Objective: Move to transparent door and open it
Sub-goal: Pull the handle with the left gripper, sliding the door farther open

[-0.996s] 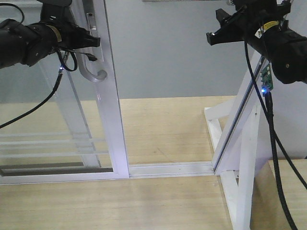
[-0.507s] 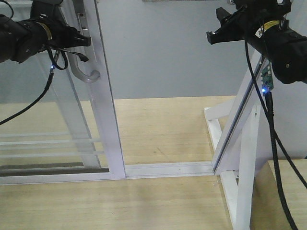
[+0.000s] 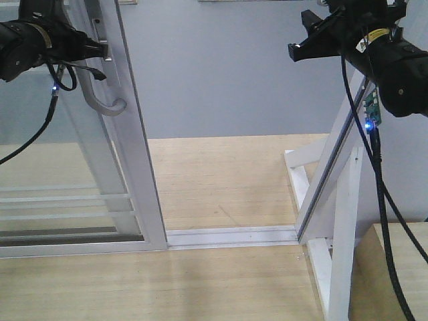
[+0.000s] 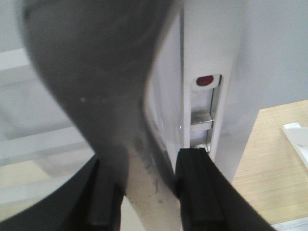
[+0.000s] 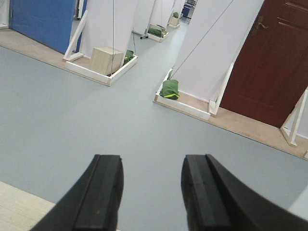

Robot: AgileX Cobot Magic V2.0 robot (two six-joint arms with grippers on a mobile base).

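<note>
The left gripper (image 3: 100, 48) was pinching the curved grey handle (image 3: 100, 100) of the transparent door (image 3: 130, 154), fingers (image 4: 197, 192) clamped on either side of the bar. Over the last 1 second the door's handle upright had slid left along the floor track (image 3: 231, 235), widening the gap toward the white post (image 3: 348, 200) on the right. I judged the opening well underway. The right gripper (image 3: 301, 40) hung spread and empty, unmoved.

Left gripper (image 4: 144, 192) clamped, arm reaching level at upper left; right gripper (image 5: 151, 192) parted, arm raised.
</note>
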